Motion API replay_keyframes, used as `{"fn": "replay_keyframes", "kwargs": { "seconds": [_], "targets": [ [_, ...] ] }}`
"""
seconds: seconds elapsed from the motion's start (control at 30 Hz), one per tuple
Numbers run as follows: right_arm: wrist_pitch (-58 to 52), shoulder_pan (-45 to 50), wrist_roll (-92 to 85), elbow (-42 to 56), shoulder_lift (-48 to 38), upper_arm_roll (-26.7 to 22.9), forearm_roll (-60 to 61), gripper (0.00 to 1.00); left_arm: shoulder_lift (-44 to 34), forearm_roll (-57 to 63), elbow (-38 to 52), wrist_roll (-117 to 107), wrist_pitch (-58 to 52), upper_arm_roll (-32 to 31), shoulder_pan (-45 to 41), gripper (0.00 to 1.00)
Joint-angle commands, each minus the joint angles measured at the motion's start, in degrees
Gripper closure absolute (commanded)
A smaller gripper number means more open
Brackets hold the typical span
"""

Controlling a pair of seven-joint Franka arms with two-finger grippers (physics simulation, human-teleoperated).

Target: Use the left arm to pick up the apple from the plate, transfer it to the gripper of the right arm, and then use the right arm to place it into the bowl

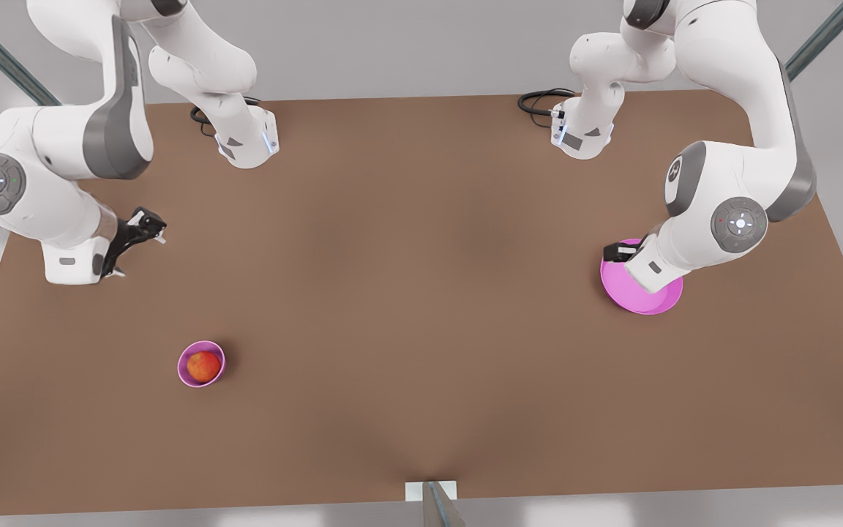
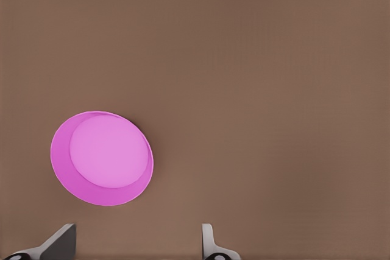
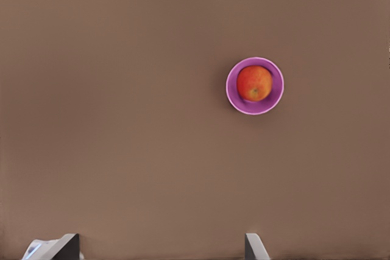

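Across the brown table (image 1: 421,293), the pink plate (image 1: 641,296) sits bare at right under the left gripper (image 2: 137,242), fingers apart — the right gripper (image 1: 136,241), also spread, hangs upper left, well apart from the apple (image 1: 203,365) in the bowl (image 1: 187,375), lower left.

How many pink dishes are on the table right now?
2. The pink plate lies on the front view's right, bare, under the left gripper. The small pink bowl sits on the front view's left, holding the apple.
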Motion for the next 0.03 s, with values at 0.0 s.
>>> {"fn": "replay_keyframes", "kwargs": {
  "seconds": [0.0],
  "targets": [
    [-1.7, 0.1, 36.8, 0.1, -0.1, -0.3, 0.2, 0.00, -0.1, 0.0, 0.0, -0.4, 0.0, 0.0, 0.0, 0.00]
  ]
}}
